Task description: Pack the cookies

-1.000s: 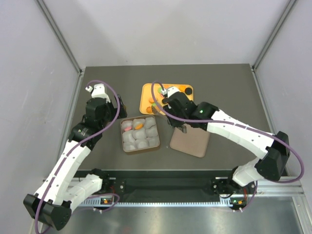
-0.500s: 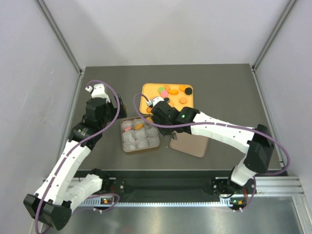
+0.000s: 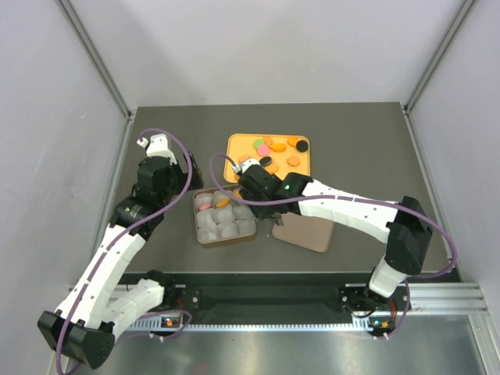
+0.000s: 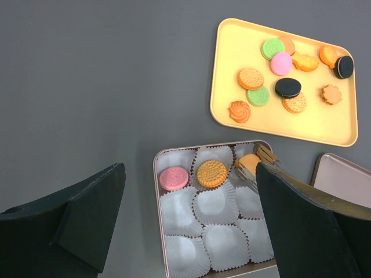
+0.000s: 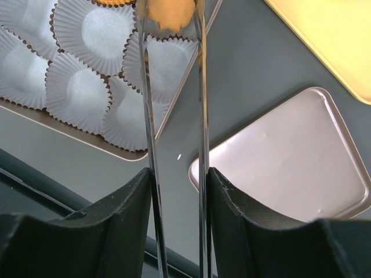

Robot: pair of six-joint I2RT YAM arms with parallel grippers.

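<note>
Pinching an orange cookie (image 4: 248,164) between long thin blades, your right jaws stand narrowly parted at the far right cup of the tin (image 4: 156,197), with the cookie not yet let go. The step in hand looks like the drop. Your next move calls for easing the blades apart, lifting straight up clear of the paper cups (image 4: 215,204), then swinging back for another.

Inside the tin, a pink cookie (image 4: 174,178) fills the far left cup and a second orange cookie (image 4: 211,173) the far middle one. There are nine cups in all, six of them bare.

On the yellow tray (image 4: 232,52), just beyond the tin, twelve cookies (image 4: 250,78) wait: seven orange, two green, two black, one pink. One lid (image 5: 290,168) lies just right of the tin.

Your left jaws hover off the tin's far left corner, spread wide and holding nothing. By that count, roughly a third of the cups are spoken for.
</note>
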